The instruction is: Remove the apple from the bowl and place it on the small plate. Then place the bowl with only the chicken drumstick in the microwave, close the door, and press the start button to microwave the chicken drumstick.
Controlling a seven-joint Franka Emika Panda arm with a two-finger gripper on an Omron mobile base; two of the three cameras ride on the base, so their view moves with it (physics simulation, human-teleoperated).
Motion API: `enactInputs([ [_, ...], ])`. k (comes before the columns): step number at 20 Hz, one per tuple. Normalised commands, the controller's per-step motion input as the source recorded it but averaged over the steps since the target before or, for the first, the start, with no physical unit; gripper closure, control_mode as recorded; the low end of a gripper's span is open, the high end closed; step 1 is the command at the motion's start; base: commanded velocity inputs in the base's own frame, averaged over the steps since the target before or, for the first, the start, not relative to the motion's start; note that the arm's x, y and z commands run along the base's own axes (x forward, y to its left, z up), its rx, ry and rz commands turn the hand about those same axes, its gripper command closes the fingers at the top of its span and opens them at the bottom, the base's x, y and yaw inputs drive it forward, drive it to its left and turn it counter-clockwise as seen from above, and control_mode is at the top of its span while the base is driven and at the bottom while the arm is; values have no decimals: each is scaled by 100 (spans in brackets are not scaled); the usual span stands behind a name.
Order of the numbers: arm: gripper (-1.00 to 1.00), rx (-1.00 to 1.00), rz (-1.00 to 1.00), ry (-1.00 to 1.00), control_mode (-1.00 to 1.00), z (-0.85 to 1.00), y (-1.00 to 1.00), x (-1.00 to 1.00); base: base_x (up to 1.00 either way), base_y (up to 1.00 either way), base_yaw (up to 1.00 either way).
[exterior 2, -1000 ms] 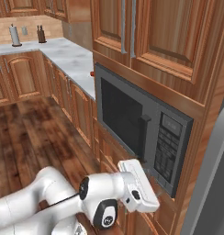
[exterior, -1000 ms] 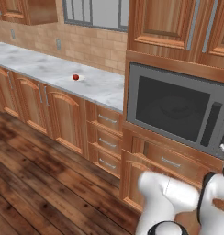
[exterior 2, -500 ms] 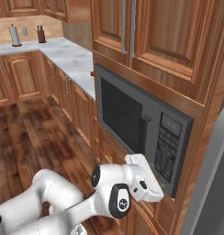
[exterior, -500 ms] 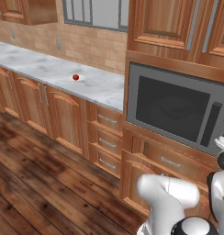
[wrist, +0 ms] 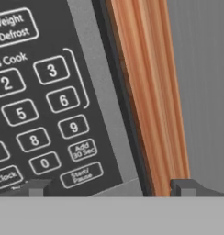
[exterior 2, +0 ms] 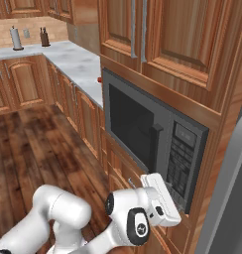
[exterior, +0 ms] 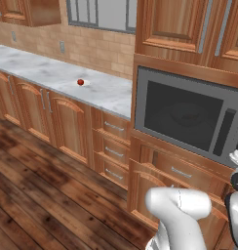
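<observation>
The microwave [exterior: 189, 117] sits built into the wooden cabinetry, and everything else is placed from it. Its door [exterior 2: 135, 126] is closed flat against the front, the dark window facing the room, with a dark vertical handle at the window's edge beside the control strip.

In the hand view the gripper [wrist: 111, 187] hangs close in front of the microwave's keypad [wrist: 45, 105], its two dark fingertips [wrist: 38, 187] spread wide apart and grasping nothing. The Start/Pause button [wrist: 81, 175] lies just to the right of the left fingertip and slightly higher (the number keys and an "Add 30 Sec" key sit above it). The other fingertip is over the wooden frame [wrist: 148, 92] that borders the microwave.

The apple [exterior: 80, 82] lies on the marble counter [exterior: 52, 73], well apart from the microwave. In the right base view the white hand is low by the microwave's control strip.
</observation>
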Motion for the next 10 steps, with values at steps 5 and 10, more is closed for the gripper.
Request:
enactInputs([
  [5, -100, 0, 0, -10, -100, -3, -19, 3, 0, 0, 0],
  [10, -100, 0, 0, -2, -100, -15, -9, 17, 0, 0, 0],
])
